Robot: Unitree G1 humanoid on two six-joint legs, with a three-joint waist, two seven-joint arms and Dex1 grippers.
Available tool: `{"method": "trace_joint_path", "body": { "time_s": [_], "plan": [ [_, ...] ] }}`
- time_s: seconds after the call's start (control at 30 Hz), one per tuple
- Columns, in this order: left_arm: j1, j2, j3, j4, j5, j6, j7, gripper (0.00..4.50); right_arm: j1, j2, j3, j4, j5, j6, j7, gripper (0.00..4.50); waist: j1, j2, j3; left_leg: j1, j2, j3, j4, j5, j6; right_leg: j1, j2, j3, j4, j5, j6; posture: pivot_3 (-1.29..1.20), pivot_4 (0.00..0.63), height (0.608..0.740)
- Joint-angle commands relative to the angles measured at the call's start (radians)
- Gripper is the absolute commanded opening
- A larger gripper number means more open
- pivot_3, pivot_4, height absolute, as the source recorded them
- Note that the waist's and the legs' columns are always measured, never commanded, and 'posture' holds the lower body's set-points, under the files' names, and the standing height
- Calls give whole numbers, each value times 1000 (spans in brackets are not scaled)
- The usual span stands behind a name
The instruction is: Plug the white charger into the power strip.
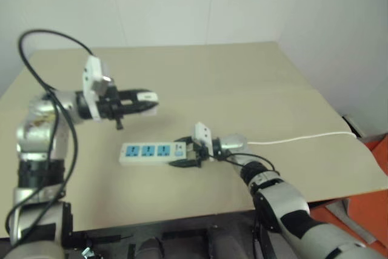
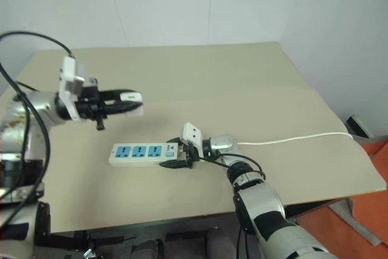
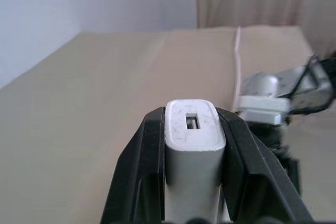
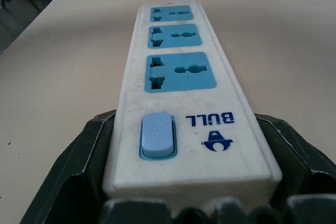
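The white charger (image 3: pixel 193 129) is held above the table with my left gripper (image 1: pixel 144 100) shut on it, one black finger (image 3: pixel 143 156) on each side and a small slot on its end face. It hangs above the power strip (image 1: pixel 148 151), apart from it. The strip lies flat on the table, its three blue socket faces (image 4: pixel 181 71) up and bare. My right gripper (image 1: pixel 187 156) is around its switch end, fingers (image 4: pixel 86 166) against both long sides by the blue switch (image 4: pixel 157 135). A thin white cord (image 1: pixel 303 137) runs off to the right.
The tan table (image 1: pixel 242 83) has a seam across its right half and ends at a white wall behind. Its right and front edges are close to the cord and my right arm. A black cable (image 1: pixel 36 59) loops over my left arm. Something orange (image 1: pixel 370 222) lies below the right edge.
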Motion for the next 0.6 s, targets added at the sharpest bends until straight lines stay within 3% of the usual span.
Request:
{"method": "trace_joint_path", "body": {
  "time_s": [0.03,0.37,0.6],
  "plan": [
    [24,-2,-4,-74,-54,-8,0,1025,-8,17,8,-5,-10,-10,-5,3432,0,0,0,0,0,0,0,0,0,0,0,0,0,0,0,0,150,740],
    [131,19,-87,-70,-67,-73,-106,1025,1,9,14,-15,-7,-2,35,3432,0,0,0,1,0,0,0,0,0,1,0,0,-1,0,0,0,150,740],
    [123,18,-89,-69,-84,-68,-93,1025,-3,7,18,-13,-6,-1,83,3432,1,0,0,0,0,0,-1,0,0,1,0,0,-2,0,0,0,150,740]
  ]
}}
